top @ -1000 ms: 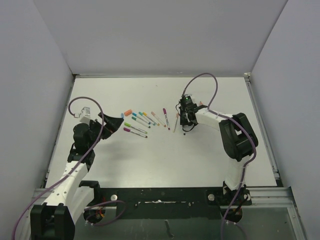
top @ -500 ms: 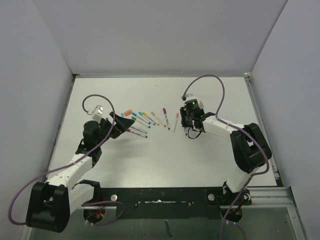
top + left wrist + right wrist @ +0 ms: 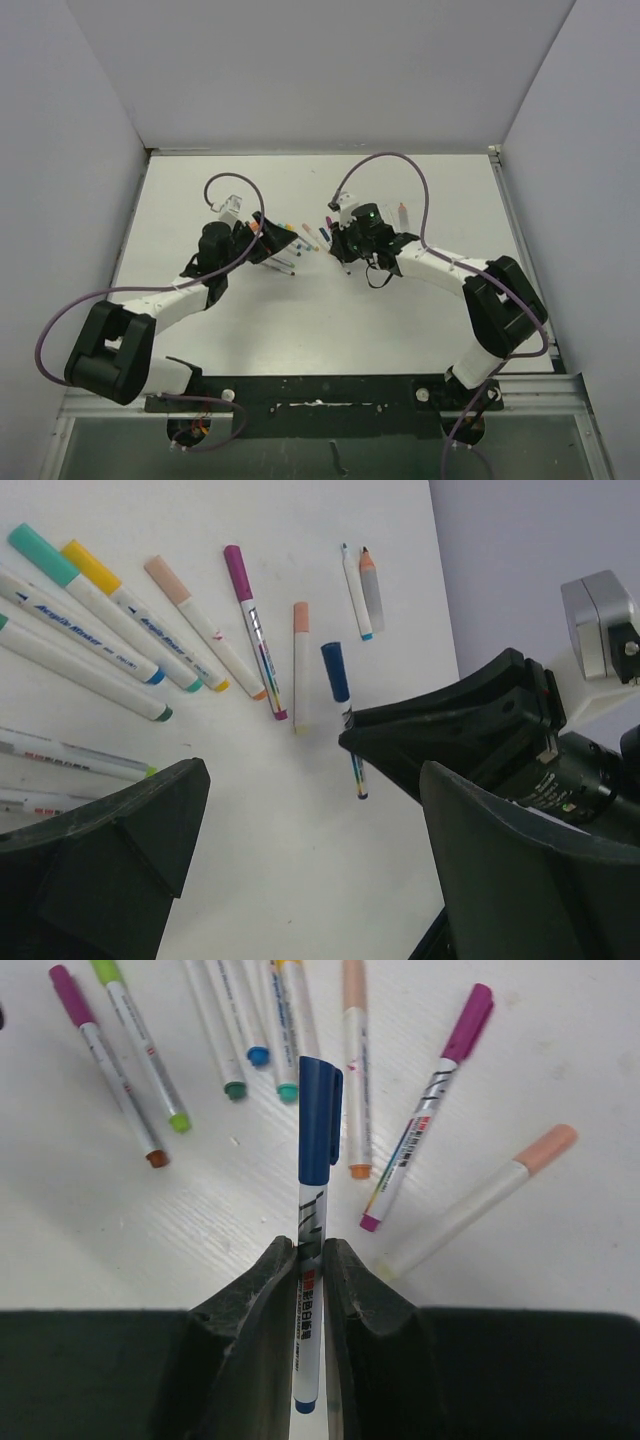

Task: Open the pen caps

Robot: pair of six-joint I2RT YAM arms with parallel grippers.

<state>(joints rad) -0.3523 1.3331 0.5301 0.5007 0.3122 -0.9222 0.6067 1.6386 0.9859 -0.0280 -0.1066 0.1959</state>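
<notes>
My right gripper (image 3: 310, 1250) is shut on the white barrel of a pen (image 3: 308, 1300), held off the table. Its blue pen cap (image 3: 320, 1120) sticks out past the fingertips. In the left wrist view the same blue cap (image 3: 335, 672) points out of the right gripper's black fingers (image 3: 450, 730). My left gripper (image 3: 310, 790) stands open and wide, nothing between its fingers, facing that pen. From above, the left gripper (image 3: 275, 243) and the right gripper (image 3: 335, 245) are close together over the row of pens (image 3: 300, 238). Teal (image 3: 40, 552), yellow (image 3: 88, 565) and magenta (image 3: 237, 570) caps sit on pens lying flat.
More capped pens lie fanned on the white table (image 3: 400, 300), among them a magenta-capped one (image 3: 472, 1020) and a peach-capped one (image 3: 548, 1148). Two short thin pens (image 3: 358, 580) lie near the far edge. Grey walls enclose the table on three sides.
Both arms have swung toward each other. The left gripper moved right over the pens, and the right gripper carried the blue-capped pen left toward it.
</notes>
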